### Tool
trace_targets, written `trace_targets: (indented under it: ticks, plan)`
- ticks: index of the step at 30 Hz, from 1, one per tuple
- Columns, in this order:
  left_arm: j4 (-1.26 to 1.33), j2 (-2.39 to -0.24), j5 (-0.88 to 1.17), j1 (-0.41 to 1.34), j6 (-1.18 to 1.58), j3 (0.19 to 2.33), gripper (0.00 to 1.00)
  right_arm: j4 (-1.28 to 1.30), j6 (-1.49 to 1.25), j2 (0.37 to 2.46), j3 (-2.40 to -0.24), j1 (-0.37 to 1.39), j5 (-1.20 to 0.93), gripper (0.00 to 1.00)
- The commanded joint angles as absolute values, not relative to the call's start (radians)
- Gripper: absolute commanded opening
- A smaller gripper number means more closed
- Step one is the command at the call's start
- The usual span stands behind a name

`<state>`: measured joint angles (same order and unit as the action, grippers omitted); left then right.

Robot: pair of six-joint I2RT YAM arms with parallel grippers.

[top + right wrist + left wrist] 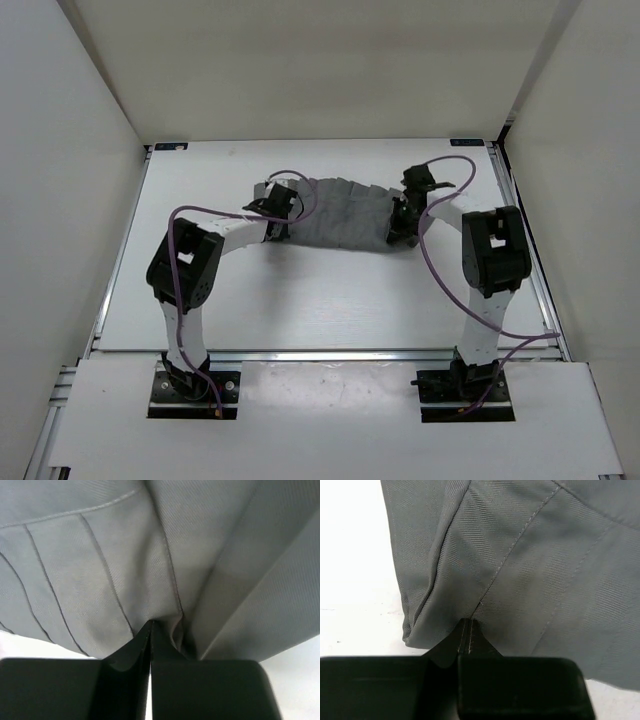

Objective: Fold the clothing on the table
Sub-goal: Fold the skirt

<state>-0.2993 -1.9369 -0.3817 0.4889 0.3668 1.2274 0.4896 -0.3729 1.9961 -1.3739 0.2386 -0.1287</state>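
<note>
The clothing (345,215) is a grey pleated skirt lying spread across the far middle of the white table (300,300). My left gripper (274,216) is at the skirt's left edge. In the left wrist view the left gripper (465,624) is shut, its tips pinching the fabric (520,570), which puckers toward them. My right gripper (400,222) is at the skirt's right edge. In the right wrist view the right gripper (151,626) is shut, with the pleats (100,590) gathering into its tips.
Silver rails (320,353) run along the table's near edge and sides. White walls (60,150) enclose the table on the left, right and far sides. Purple cables (440,270) loop from both arms above the surface.
</note>
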Motion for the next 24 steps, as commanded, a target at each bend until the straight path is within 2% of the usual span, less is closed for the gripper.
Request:
trace_targets:
  ticks: [1,8,13,16,18,19,20,21,22,24]
  plan:
    - [-0.322,-1.856,-0.345,0.500,0.373,1.111,0.00,0.575,-0.397,1.924,-1.238,0.258,-0.178,0.00]
    - [-0.290,-1.712,-0.290,0.546,0.440,0.896,0.00,0.541,-0.434,1.754,-0.982,0.304,-0.225,0.00]
    - [-0.291,-1.553,-0.258,0.597,0.520,0.729,0.00,0.621,-0.468,1.608,-0.832,0.429,-0.206,0.00]
    - [-0.322,-1.444,-0.246,0.620,0.537,0.667,0.00,0.669,-0.482,1.493,-0.787,0.507,-0.209,0.00]
    - [-0.363,-1.376,-0.255,0.597,0.522,0.688,0.01,0.714,-0.453,1.428,-0.830,0.546,-0.198,0.03]
    - [-0.392,-1.361,-0.262,0.589,0.499,0.705,0.02,0.725,-0.422,1.384,-0.871,0.545,-0.199,0.11]
    - [-0.429,-1.344,-0.274,0.574,0.485,0.750,0.02,0.729,-0.407,1.353,-0.883,0.548,-0.205,0.24]
    - [-0.446,-1.332,-0.285,0.563,0.462,0.797,0.03,0.736,-0.373,1.341,-0.938,0.543,-0.218,0.30]
    - [-0.478,-1.327,-0.290,0.560,0.440,0.825,0.05,0.733,-0.333,1.322,-0.984,0.531,-0.242,0.42]
    - [-0.508,-1.319,-0.322,0.542,0.404,0.925,0.07,0.716,-0.283,1.330,-1.031,0.496,-0.259,0.57]
